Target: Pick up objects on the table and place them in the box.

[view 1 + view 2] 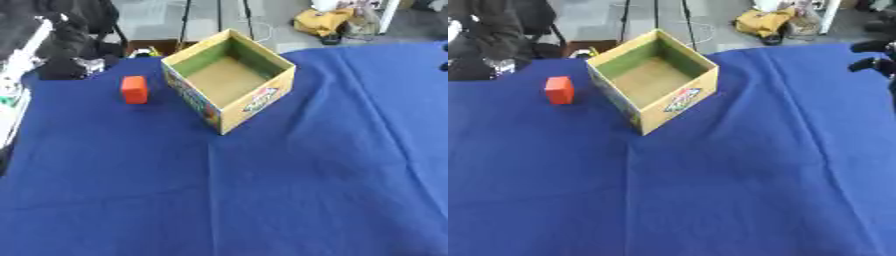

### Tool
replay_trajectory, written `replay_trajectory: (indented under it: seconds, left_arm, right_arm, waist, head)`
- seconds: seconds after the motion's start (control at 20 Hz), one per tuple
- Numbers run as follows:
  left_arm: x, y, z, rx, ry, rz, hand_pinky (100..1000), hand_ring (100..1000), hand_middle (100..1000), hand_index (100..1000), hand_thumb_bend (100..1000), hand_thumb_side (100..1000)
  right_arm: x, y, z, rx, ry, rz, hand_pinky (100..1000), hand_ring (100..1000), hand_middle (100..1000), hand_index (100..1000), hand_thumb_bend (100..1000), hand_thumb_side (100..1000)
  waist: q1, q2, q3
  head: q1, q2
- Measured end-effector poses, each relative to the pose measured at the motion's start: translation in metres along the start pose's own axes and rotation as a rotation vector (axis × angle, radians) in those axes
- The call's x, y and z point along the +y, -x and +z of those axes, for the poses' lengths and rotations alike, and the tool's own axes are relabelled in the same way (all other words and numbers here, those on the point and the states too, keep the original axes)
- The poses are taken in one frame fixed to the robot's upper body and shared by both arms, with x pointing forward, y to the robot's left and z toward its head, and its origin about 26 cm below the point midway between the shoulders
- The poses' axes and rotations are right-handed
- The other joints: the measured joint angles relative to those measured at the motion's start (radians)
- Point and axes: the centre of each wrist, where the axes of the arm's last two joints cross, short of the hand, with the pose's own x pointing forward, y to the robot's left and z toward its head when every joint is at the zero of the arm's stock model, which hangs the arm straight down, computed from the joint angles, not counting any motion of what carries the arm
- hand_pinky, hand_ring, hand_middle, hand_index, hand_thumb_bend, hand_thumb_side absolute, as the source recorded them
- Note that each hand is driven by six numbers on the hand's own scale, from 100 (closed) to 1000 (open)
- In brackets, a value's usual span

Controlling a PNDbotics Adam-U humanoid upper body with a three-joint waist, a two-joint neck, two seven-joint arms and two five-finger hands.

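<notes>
Rightward, robot hand (874, 56) empty, fingers unclear

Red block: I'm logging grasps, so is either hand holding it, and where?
Nothing is held. The red block sits alone on the blue cloth beside the box; both hands show, at the edges of the view.

An open cardboard box (229, 80) stands upright on the blue cloth, turned so one corner points toward the camera. Its inside is plain brown with green upper walls and holds nothing; its outer sides carry colourful print. A small red block (134, 89) stands upright near the box's left side, apart from it.
</notes>
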Motion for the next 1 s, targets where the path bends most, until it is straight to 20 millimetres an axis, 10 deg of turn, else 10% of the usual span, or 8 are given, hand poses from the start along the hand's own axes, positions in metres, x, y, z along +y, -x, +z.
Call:
replay_trajectory:
  seconds: [0.35,1.0]
  left_arm:
    - [-0.017,0.024,-0.029,0.131,0.184,-0.264,772,743,715,790,607,230]
    - [-0.043,0.048,-0.028,0.190,0.300,-0.267,804,770,750,845,757,235]
  right_arm:
    - [0.008,0.003,0.000,0.015,-0.048,-0.012,518,653,732,847,355,642]
    - [0.013,0.004,0.000,0.017,-0.087,-0.033,529,665,738,854,321,647]
  waist:
    - [0.011,0.005,-0.068]
    - [0.011,0.026,-0.107]
  head:
    - [0.041,-0.007]
    - [0.069,-0.020]
